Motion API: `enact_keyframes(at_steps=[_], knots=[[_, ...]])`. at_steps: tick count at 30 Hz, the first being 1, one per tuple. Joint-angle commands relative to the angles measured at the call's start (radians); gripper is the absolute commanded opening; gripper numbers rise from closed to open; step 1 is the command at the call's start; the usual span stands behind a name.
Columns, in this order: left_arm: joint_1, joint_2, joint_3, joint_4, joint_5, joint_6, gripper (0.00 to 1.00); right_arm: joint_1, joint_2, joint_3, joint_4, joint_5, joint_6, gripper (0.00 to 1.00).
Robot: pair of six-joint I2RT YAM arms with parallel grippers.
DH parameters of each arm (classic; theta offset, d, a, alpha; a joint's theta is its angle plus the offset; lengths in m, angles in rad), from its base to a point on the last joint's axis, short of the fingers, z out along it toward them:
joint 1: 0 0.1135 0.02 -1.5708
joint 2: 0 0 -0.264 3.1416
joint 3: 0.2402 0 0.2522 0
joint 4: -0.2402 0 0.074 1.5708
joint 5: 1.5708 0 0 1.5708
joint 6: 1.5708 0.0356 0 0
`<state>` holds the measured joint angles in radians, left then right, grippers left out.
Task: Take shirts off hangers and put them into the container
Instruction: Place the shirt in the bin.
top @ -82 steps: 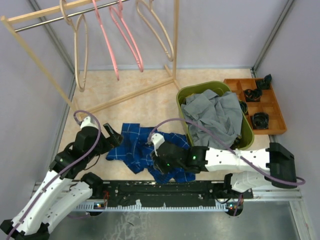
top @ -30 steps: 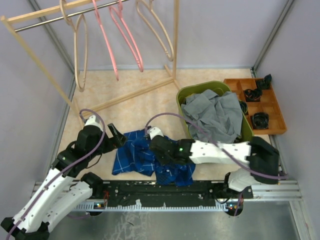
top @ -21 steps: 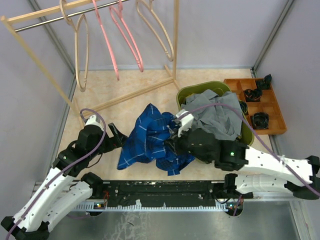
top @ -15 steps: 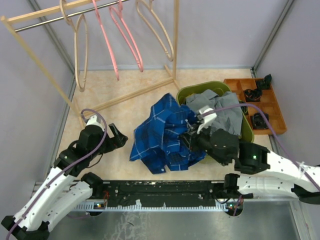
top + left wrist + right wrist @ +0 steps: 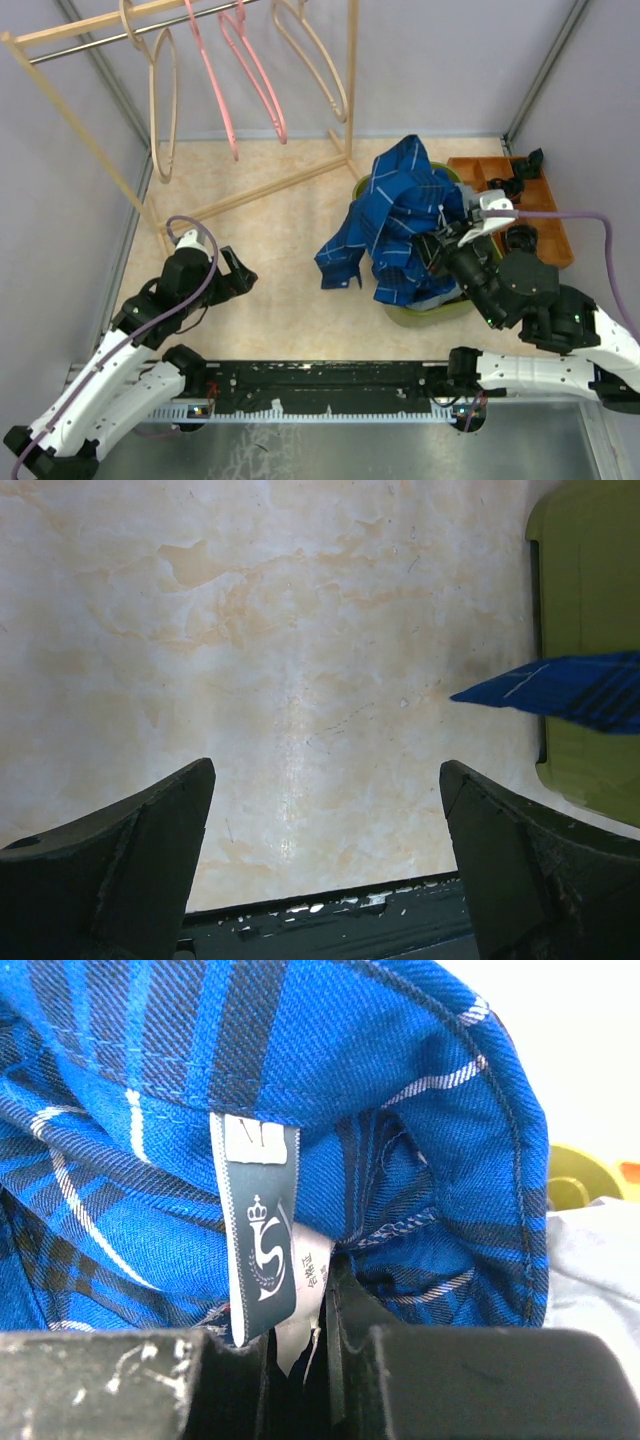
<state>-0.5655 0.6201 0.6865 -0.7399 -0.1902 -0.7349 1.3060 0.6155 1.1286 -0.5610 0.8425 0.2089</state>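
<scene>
Had right gripper (image 5: pixel 300 1345) pinched on blue shirt (image 5: pixel 395 215) collar, shirt dangling over container (image 5: pixel 420 312) at 3 o'clock. Left gripper (image 5: pixel 320 830) wide, empty, 8 o'clock. Hangers (image 5: pixel 235 80) in view bare; I judged only release remaining.

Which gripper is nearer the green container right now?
Right. The right gripper is shut on the blue shirt directly above the container. The left gripper hangs open over the table, well off to the container's left.
</scene>
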Motion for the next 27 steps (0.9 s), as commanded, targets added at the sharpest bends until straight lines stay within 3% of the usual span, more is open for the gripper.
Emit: enact_keyframes(at_steps=[1,6,11,14,18,21,24,27], knots=[[0.004,-0.002,-0.002,0.016,0.006,0.018,0.99,-0.002,0.041,0.135,0.07,0.133,-0.111,0.0],[0.004,0.001,-0.003,0.02,0.01,0.017,0.99,-0.002,0.091,0.181,-0.083,0.338,-0.142,0.02],[0.004,0.021,-0.01,0.05,0.035,0.015,0.99,-0.039,0.084,0.006,-0.092,0.322,-0.126,0.03],[0.004,0.043,0.002,0.054,0.044,0.019,0.99,-0.217,0.127,-0.066,-0.107,0.062,-0.076,0.03],[0.003,0.052,0.022,0.04,0.06,0.021,0.99,-0.645,0.2,-0.179,-0.061,-0.324,0.014,0.02],[0.004,0.031,0.018,0.028,0.067,0.021,0.99,-0.879,0.258,-0.275,-0.024,-0.591,0.076,0.02],[0.004,-0.004,0.003,0.022,0.063,0.007,0.99,-0.925,0.342,-0.37,-0.007,-0.688,0.15,0.03],[0.004,-0.02,-0.007,0.024,0.065,0.006,0.99,-0.926,0.446,-0.442,-0.026,-0.608,0.244,0.1]])
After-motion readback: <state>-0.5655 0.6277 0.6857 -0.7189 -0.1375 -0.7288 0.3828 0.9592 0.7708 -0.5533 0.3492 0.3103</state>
